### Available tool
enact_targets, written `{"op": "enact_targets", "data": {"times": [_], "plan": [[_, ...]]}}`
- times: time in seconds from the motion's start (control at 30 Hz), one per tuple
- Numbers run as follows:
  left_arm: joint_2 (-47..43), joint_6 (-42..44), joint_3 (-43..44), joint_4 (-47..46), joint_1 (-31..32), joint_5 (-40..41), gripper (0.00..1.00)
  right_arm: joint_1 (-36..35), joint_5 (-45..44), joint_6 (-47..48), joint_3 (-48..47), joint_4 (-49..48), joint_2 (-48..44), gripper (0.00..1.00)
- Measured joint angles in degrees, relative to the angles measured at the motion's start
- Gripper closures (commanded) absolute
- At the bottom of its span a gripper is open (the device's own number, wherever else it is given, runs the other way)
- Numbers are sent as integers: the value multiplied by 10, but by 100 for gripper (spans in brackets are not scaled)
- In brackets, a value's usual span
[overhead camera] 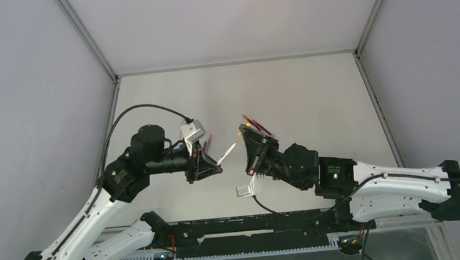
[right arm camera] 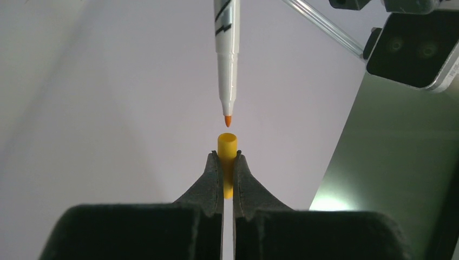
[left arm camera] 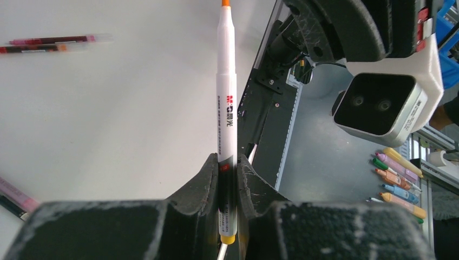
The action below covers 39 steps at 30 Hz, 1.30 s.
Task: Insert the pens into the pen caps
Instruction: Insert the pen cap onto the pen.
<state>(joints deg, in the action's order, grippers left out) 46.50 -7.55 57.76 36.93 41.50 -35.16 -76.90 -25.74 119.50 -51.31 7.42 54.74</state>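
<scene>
My left gripper [left arm camera: 227, 162] is shut on a white-barrelled pen [left arm camera: 226, 81] with a yellow end and an orange tip, gripping it near its back end. In the top view this pen [overhead camera: 228, 152] points right, from the left gripper [overhead camera: 216, 162] towards the right gripper [overhead camera: 243, 142]. My right gripper [right arm camera: 228, 157] is shut on a yellow-orange cap [right arm camera: 227, 145] whose open end faces the pen. The pen [right arm camera: 226, 54] is lined up with the cap, its orange tip a small gap short of the opening.
Two reddish pens [left arm camera: 54, 39] lie on the table beyond the held pen, also visible in the top view [overhead camera: 257, 124]. Further pens [left arm camera: 16, 195] lie beside the left gripper. A pink pen [overhead camera: 208, 141] lies by the left wrist. A small white camera [overhead camera: 243, 190] sits on the right wrist.
</scene>
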Motion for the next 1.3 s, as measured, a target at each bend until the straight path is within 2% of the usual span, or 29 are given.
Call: {"op": "enact_targets", "data": {"times": [1.3], "plan": [[4,-6,0,-20,0,4,100,-16,-12,0,-7,12,1,100]]}}
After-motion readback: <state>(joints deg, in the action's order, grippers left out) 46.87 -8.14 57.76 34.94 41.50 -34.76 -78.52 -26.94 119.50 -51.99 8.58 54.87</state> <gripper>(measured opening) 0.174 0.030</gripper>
